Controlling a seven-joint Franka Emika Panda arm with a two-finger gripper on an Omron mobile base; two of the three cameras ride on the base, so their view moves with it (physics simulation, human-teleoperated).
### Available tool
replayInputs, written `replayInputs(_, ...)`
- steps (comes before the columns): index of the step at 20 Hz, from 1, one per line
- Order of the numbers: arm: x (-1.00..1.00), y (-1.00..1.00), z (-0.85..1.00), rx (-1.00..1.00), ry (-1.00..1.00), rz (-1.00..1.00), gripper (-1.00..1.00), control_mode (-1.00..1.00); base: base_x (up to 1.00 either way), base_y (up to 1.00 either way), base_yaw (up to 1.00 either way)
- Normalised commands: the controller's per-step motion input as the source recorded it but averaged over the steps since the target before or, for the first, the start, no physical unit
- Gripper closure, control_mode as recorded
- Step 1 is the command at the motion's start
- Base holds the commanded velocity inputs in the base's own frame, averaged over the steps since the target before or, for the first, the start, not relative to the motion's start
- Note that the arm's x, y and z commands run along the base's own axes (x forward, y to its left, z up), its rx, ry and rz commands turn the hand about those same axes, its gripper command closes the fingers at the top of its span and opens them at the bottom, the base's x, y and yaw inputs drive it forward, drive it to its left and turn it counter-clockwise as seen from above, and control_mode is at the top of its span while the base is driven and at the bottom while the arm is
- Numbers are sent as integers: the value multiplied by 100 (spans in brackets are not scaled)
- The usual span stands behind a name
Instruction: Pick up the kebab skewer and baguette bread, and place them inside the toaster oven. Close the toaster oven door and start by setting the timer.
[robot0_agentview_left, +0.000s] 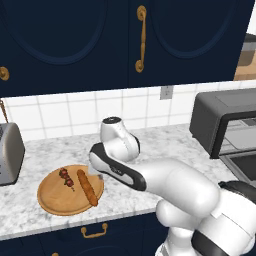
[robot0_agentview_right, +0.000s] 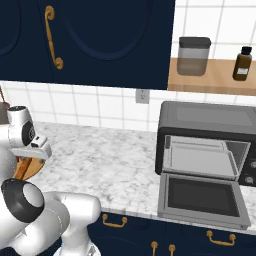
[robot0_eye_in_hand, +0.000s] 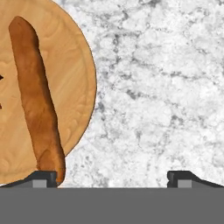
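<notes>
Nothing is loaded yet: the baguette bread (robot0_agentview_left: 87, 187) and kebab skewer (robot0_agentview_left: 66, 178) lie on the round wooden board (robot0_agentview_left: 55, 200) at the counter's left, the gripper (robot0_eye_in_hand: 112, 178) hangs spread above them, holding nothing, and the toaster oven (robot0_agentview_right: 207, 137) stands open at right.

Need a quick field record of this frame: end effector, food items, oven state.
end effector: open, empty, above the round board's edge
baguette bread: lying on the round wooden board; one end next to a fingertip in the hand view
kebab skewer: on the same board, beside the baguette
toaster oven: on the marble counter, nothing visible on its tray
toaster oven door: folded down, open
silver toaster: beyond the board, away from the oven
</notes>
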Motion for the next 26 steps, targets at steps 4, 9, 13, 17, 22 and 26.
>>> replayInputs(4,2,48,-21,0,3,0,-100,-100,0,0,0)
replayInputs(9,11,44,-7,0,0,0,-100,-100,0,0,0)
replayInputs(13,17,53,-1,-1,2,0,-100,-100,0,0,0)
replayInputs(17,1,26,-22,0,3,0,-100,-100,0,0,0)
replayInputs(22,9,13,-24,0,0,0,-100,-100,0,0,0)
replayInputs(26,11,0,-18,0,0,0,-100,-100,0,0,0)
